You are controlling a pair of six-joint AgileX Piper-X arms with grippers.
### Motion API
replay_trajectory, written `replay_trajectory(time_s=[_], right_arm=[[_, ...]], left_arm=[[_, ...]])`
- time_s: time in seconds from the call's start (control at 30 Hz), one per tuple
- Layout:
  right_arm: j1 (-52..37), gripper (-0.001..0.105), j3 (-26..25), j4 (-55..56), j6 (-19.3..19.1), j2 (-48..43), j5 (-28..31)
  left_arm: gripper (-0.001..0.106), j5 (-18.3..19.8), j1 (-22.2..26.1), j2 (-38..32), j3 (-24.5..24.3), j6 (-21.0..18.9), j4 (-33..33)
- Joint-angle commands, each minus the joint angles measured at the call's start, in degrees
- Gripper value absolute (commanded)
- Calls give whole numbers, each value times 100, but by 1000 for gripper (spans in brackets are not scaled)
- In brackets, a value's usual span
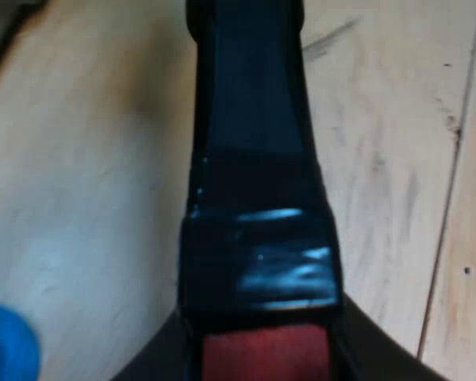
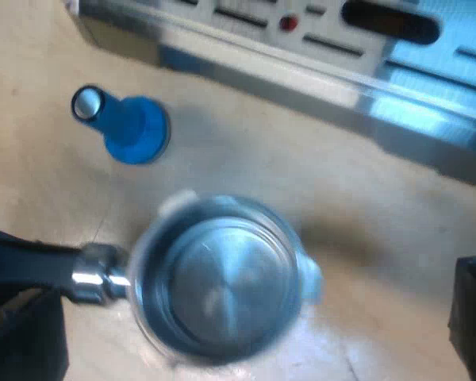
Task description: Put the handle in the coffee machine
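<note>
Your left gripper (image 1: 266,361) looks clamped on the dark, red-ended handle (image 1: 258,198); right gripper (image 2: 246,325) spread above the round metal holder (image 2: 214,278). Keep it level toward the steel espresso machine (image 2: 341,63) ahead.

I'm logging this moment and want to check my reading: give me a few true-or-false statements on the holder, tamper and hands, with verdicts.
1. The holder is locked into the machine. False: it is out over the table, in front of the machine.
2. The tamper is blue. True.
3. The holder is full of coffee grounds. False: bare metal shows inside.
4. The left hand grips the handle at its red end. True.
5. The right hand is shut on the tamper. False: it is open over the holder, a finger on either side.
</note>
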Motion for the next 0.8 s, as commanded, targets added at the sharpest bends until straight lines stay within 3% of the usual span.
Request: replay_trajectory(time_s=[0.03, 0.07, 0.1, 0.27, 0.5, 0.8], right_arm=[[9, 105, -54, -71, -125, -114, 120], [28, 105, -54, -114, -147, -151, 170], [264, 105, -54, -348, -289, -293, 606], [900, 105, 79, -1042, -288, -305, 1478], [1503, 105, 678, -2571, -288, -293, 2210], [1994, 105, 1529, -4005, -341, -293, 2923]], left_arm=[[0, 180, 436, -479, -122, 37, 138], [0, 180, 487, -529, -122, 63, 164], [0, 180, 519, -563, -122, 80, 213], [0, 180, 987, -991, -122, 323, 757], [0, 180, 1353, -1226, -122, 313, 1026], [0, 140, 1782, -1275, -122, 606, 1302]])
